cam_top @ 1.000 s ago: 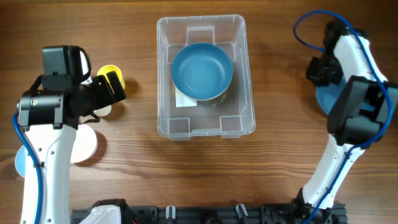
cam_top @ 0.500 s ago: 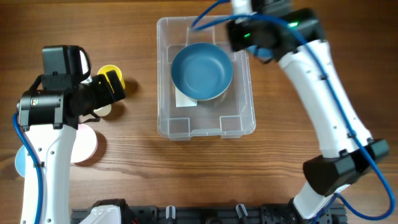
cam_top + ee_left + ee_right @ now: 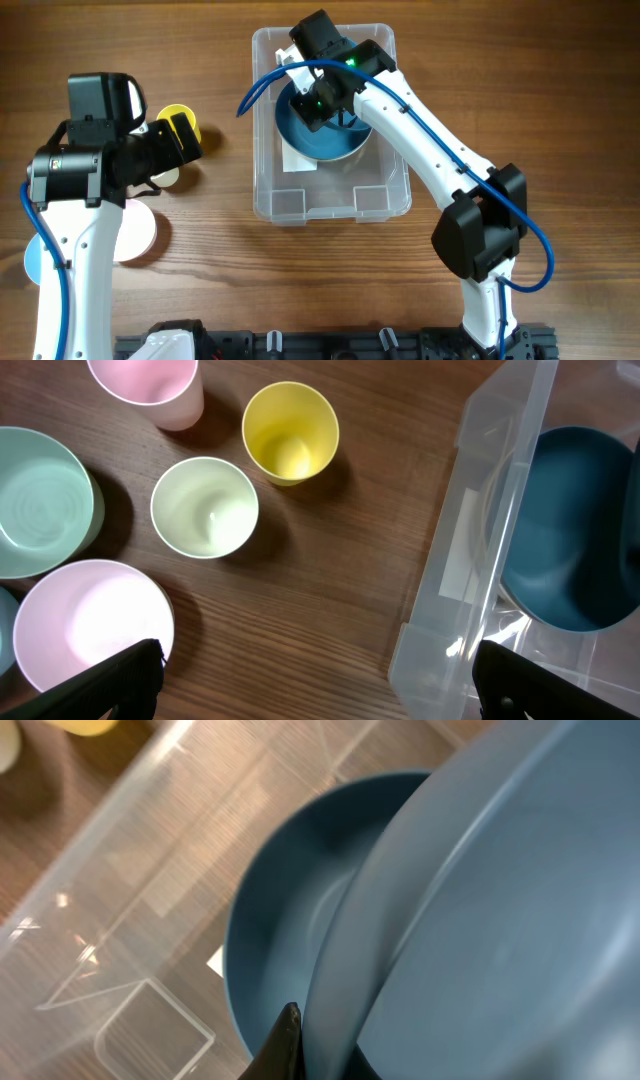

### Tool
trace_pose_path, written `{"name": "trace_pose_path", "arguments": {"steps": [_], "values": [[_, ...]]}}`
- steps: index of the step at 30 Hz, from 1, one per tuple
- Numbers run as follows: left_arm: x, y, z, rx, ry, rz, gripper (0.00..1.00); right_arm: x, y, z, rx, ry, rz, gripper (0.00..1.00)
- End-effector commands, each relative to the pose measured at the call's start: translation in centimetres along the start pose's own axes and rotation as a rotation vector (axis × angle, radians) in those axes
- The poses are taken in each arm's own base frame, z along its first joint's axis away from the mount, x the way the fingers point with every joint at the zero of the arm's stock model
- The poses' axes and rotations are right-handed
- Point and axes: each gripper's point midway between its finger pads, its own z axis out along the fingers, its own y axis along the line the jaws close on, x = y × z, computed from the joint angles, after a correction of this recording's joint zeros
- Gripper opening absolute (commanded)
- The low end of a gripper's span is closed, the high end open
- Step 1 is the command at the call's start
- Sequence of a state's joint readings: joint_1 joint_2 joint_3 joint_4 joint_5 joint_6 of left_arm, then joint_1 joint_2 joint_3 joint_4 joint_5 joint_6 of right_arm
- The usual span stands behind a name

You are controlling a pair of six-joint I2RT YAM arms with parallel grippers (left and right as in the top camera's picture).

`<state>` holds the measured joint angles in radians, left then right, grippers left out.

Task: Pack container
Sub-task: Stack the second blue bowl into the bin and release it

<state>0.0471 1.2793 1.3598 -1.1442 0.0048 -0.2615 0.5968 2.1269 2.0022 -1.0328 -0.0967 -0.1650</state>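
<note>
The clear plastic rectangular tub with a rolled rim [image 3: 330,212] stands at the far centre of the brown wooden table [image 3: 200,290]. A dark blue round bowl [image 3: 300,138] sits upright inside it, over the white label on the tub's base.

The right gripper [image 3: 318,100] reaches in over the tub from the right. In the right wrist view a lighter grey-blue round dish [image 3: 480,920] fills the frame, tilted, just above the dark blue bowl. One dark fingertip [image 3: 283,1038] presses at its rim. The other finger shows on the other side of the rim, and the pincer appears closed on that rim.

The left gripper [image 3: 320,690] hovers over the table, left of the tub. Its fingers [image 3: 110,680] are spread wide apart with nothing between them.

Below it, on bare wood, stand:
- a yellow plastic cup [image 3: 290,430], nearest the tub
- a pale green cup [image 3: 205,508], just beside the yellow one
- a pink cup [image 3: 150,385]
- a mint-green bowl [image 3: 40,500]
- a pink bowl [image 3: 90,622]

All five are upright and clear of the tub's wall.
</note>
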Motion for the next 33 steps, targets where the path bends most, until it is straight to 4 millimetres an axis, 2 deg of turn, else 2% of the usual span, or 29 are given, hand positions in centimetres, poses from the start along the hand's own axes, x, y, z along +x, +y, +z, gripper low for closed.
{"name": "trace_pose_path", "arguments": {"steps": [1,3,4,5,6,7,14,20,23,26,28,33], "values": [[-0.5,0.0,-0.2,-0.006,-0.017,-0.014,1.0,-0.3,0.8,-0.1,-0.042,-0.014,-0.074,0.05],[-0.5,0.1,-0.2,-0.006,-0.017,-0.014,1.0,-0.2,0.9,-0.1,-0.043,-0.01,-0.073,0.06],[-0.5,0.0,-0.2,-0.006,-0.017,-0.014,1.0,-0.1,0.9,-0.1,-0.048,-0.009,-0.073,0.09],[-0.5,0.0,-0.2,-0.006,-0.017,-0.013,1.0,-0.2,1.2,-0.1,-0.063,-0.012,-0.074,0.17],[-0.5,0.0,-0.2,-0.006,-0.017,-0.013,1.0,-0.2,1.3,-0.1,-0.066,-0.013,-0.074,0.31],[-0.5,0.0,-0.2,-0.006,-0.017,-0.014,1.0,-0.2,1.2,-0.1,-0.066,-0.015,-0.074,0.32],[-0.5,0.0,-0.2,-0.006,-0.017,-0.013,1.0,-0.2,1.3,-0.2,-0.067,-0.011,-0.029,0.32],[-0.7,0.0,-0.2,-0.004,-0.023,-0.013,1.0,4.2,4.0,-0.9,-0.209,0.165,0.035,0.35],[-0.7,0.0,-0.2,-0.003,-0.025,-0.013,1.0,6.1,4.3,-1.3,-0.21,0.257,0.139,0.3],[-0.7,0.0,-0.2,-0.003,-0.024,-0.013,1.0,7.8,4.6,-1.8,-0.216,0.33,0.16,0.29],[-0.7,0.0,-0.2,-0.004,-0.023,-0.013,1.0,8.4,4.4,-1.3,-0.2,0.352,0.175,0.29],[-0.7,0.0,-0.2,-0.004,-0.023,-0.013,1.0,10.8,3.8,3.1,-0.166,0.384,0.211,0.28]]}}
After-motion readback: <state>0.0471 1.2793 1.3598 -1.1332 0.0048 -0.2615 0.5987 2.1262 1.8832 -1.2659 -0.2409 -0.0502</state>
